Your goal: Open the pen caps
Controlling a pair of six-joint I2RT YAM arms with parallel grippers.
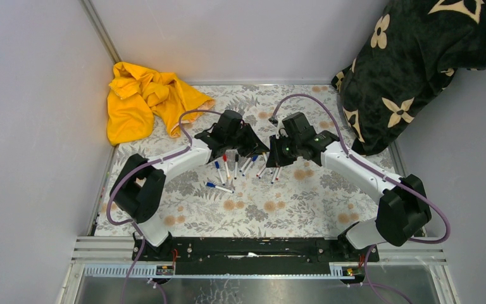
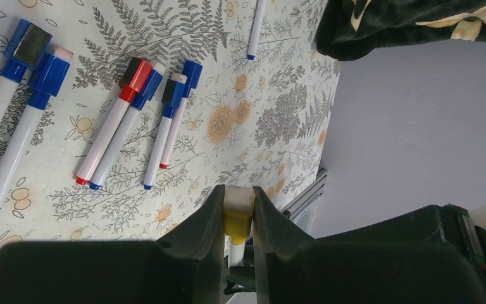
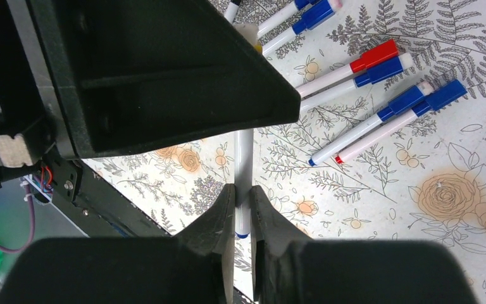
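Pen cap in hand: a short yellow plastic cap (image 2: 238, 220) with a white felt end. It sits on a slim white plastic pen barrel (image 3: 244, 158) that is held off the surface between the two arms. To part them well, I judge the arms should pull straight apart along the barrel's line. There should be no bending, perhaps a slight twist, and each grip firm enough that neither end slips.

The left pincer (image 2: 238, 197) stands narrow, its black fingers pressed on either side of the yellow cap. The right pincer (image 3: 242, 190) is narrow too, clamped across the white barrel just above its blue tail end. The cap looks seated, so the pull is not yet made.

Beyond, on the grey fern-and-flower printed surface (image 2: 259, 107), the other white pens (image 2: 16, 149) lie near one another, capped. Several have blue plastic caps (image 2: 49, 71) and one has a red plastic cap (image 2: 137, 76). Farther back are a crumpled yellow cloth (image 1: 140, 101) at the left corner and a dark cushion with cream flowers (image 1: 411, 63) at the right.
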